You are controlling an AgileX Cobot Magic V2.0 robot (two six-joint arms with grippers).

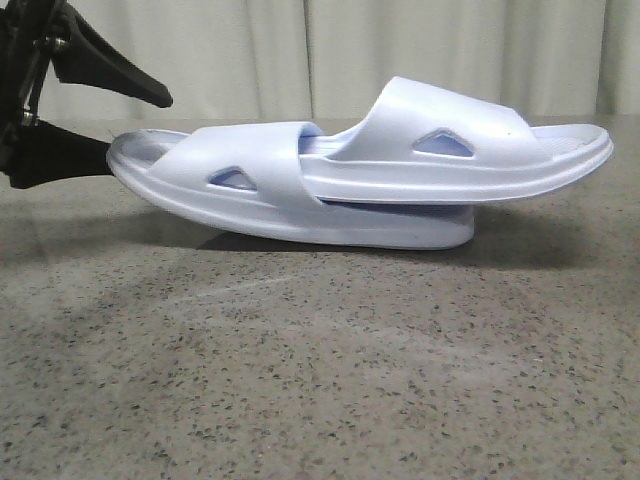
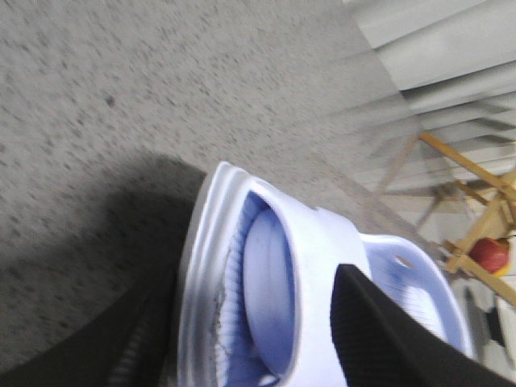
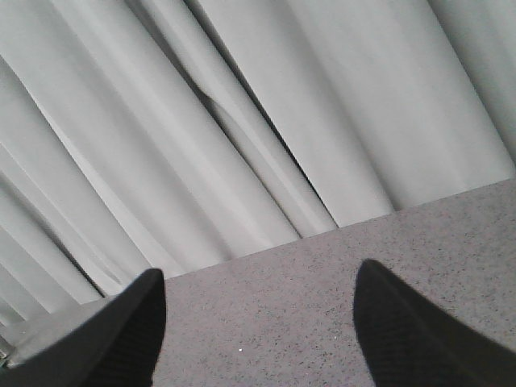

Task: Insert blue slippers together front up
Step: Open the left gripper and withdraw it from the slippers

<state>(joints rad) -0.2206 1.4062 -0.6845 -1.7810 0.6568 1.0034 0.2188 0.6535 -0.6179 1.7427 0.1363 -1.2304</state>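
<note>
The blue slippers lie nested on the speckled table. The upper slipper [image 1: 450, 130] is pushed through the strap of the lower slipper [image 1: 230, 175] and sticks out to the right. The lower one's left end is off the table. My left gripper [image 1: 135, 125] is open at that left end, one finger above it with a gap, the other at its tip. In the left wrist view the lower slipper [image 2: 274, 266] lies between the fingers of the left gripper [image 2: 254, 278]. My right gripper [image 3: 260, 270] is open over bare table, holding nothing, and is out of the front view.
A pale curtain [image 1: 300, 50] hangs along the table's far edge. Past the table edge in the left wrist view stand a yellow frame [image 2: 476, 169] and a red ball [image 2: 488, 254]. Grey speckled tabletop [image 1: 320, 380] stretches in front of the slippers.
</note>
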